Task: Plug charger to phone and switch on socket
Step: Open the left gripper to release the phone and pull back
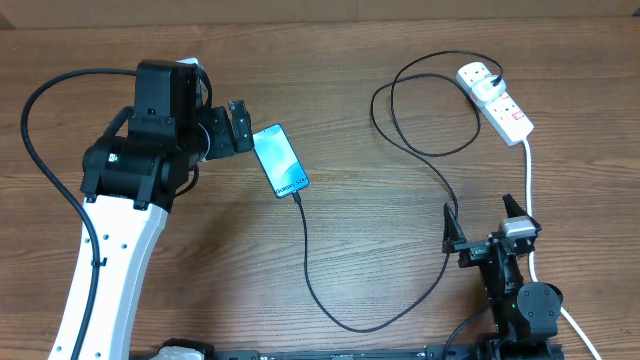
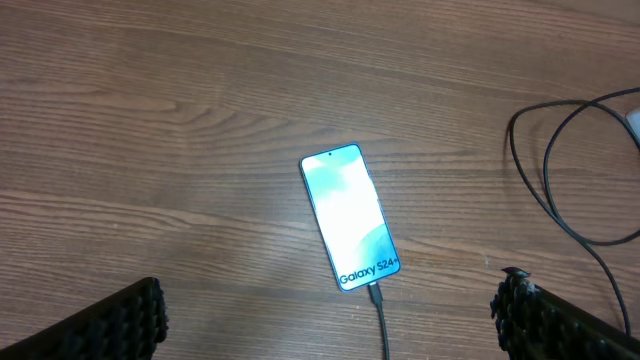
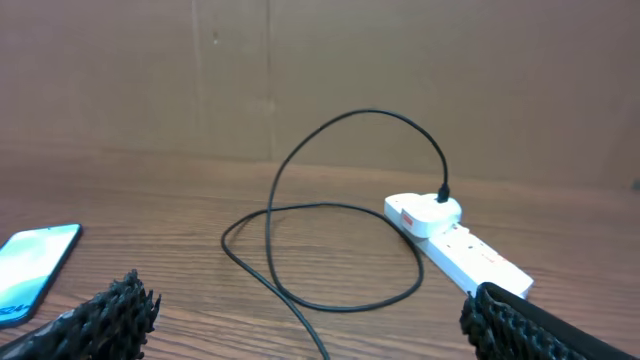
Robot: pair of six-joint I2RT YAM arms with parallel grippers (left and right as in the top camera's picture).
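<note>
The phone (image 1: 279, 160) lies flat on the wooden table with its light-blue screen lit; it also shows in the left wrist view (image 2: 350, 216) and at the left edge of the right wrist view (image 3: 28, 270). The black charger cable (image 1: 308, 260) has its small connector in the phone's near end (image 2: 374, 292), and it loops across the table to a plug in the white socket block (image 1: 495, 100), also in the right wrist view (image 3: 455, 240). My left gripper (image 1: 238, 126) is open and empty, just left of the phone. My right gripper (image 1: 485, 225) is open and empty, near the table's front right.
The socket's thick white cord (image 1: 528, 190) runs down the right side past my right arm. The cable's loops (image 3: 330, 250) lie between the phone and the socket. A brown board wall (image 3: 320, 70) stands behind the table.
</note>
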